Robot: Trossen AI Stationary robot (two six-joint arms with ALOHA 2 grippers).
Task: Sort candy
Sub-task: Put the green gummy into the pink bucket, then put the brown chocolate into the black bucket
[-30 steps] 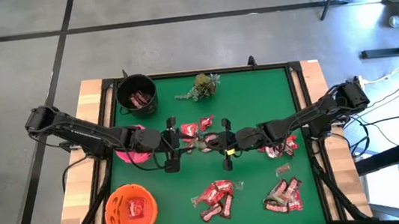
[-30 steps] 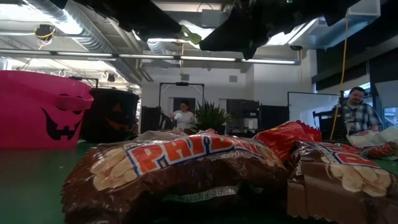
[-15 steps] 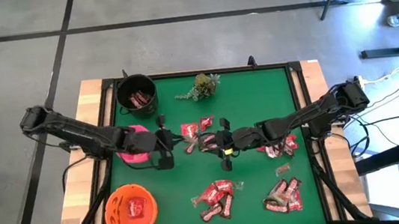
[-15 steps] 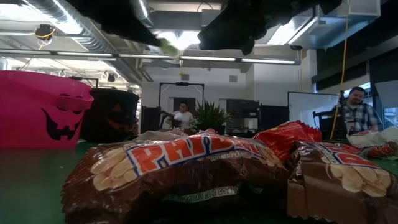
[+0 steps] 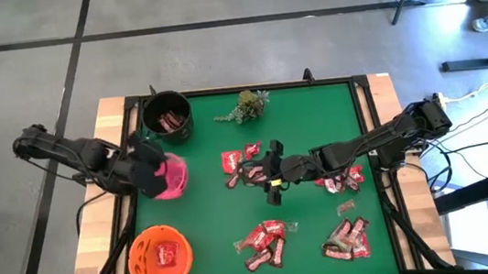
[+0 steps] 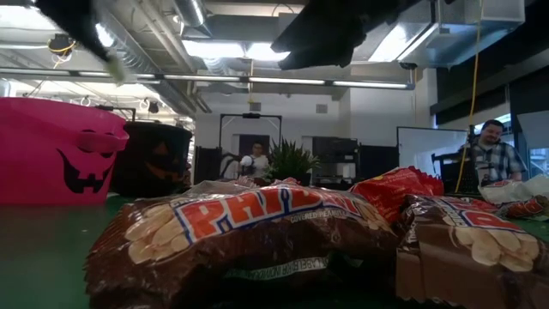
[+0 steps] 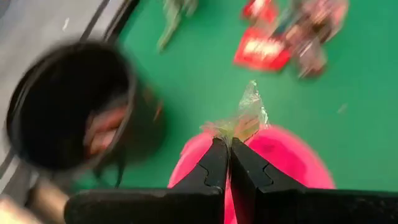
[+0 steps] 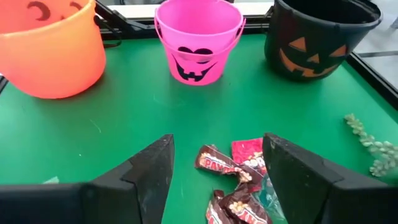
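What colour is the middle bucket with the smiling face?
The middle bucket is pink with a black jack-o'-lantern face, clearest in the right wrist view.

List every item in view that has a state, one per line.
Left gripper: shut on a clear-wrapped candy, over the pink bucket.
Right gripper: open, above loose candy.
Black bucket: upright, holding candy.
Orange bucket: upright, holding red candy.

Grey floor (image 5: 214,39) (black seams); ceiling strip-lights (image 6: 283,83)
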